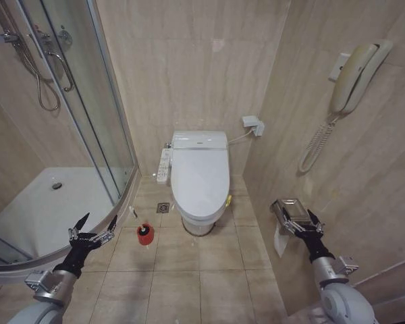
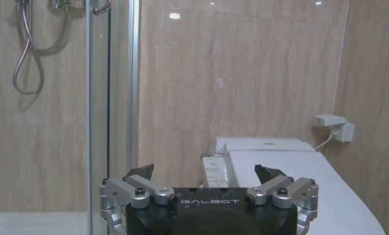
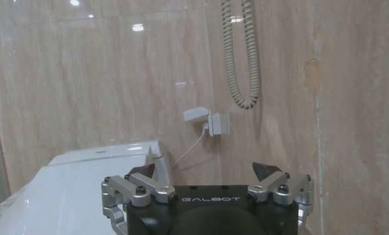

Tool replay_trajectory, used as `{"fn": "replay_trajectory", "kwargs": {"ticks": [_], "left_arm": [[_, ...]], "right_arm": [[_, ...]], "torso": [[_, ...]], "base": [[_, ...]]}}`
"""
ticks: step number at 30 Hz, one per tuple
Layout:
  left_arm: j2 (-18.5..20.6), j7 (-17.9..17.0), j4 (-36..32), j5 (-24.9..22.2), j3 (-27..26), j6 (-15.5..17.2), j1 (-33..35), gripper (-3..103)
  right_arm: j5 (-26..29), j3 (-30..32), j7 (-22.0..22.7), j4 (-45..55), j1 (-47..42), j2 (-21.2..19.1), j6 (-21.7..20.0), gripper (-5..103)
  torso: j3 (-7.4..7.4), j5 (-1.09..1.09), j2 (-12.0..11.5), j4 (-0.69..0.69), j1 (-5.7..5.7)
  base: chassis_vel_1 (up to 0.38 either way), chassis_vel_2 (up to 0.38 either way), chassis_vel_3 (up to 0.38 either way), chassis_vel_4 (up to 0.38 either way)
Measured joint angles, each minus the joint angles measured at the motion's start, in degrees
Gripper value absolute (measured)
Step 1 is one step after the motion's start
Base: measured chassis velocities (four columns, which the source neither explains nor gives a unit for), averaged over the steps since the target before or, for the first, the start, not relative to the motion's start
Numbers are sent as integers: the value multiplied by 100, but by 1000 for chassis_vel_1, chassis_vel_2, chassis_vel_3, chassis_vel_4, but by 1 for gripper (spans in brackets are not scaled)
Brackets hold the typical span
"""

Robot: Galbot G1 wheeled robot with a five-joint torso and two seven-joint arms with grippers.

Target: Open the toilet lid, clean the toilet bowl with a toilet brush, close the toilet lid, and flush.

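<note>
I saw a shower hose [image 1: 47, 81] behind the glass door [image 1: 88, 101], a wall phone [image 1: 356, 74], and a socket [image 1: 254, 125].

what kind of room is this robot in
Most likely a small hotel-style bathroom: a toilet with its toilet lid shut against the back wall, a glass shower enclosure to the robot's left, and a wall phone on the tiled wall to its right.

1 toilet lid [image 1: 200, 177] — 1 toilet brush [image 1: 144, 231] — 2 grippers, left [image 1: 93, 223], right [image 1: 302, 217].
</note>
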Motion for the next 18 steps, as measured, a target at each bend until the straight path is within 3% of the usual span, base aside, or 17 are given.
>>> {"fn": "replay_trajectory", "kwargs": {"ticks": [18], "left_arm": [[0, 0, 0, 0, 0, 0, 1, 100]], "right_arm": [[0, 0, 0, 0, 0, 0, 0, 100]], "torso": [[0, 0, 0, 0, -1]], "base": [[-6, 6, 3, -9]]}}
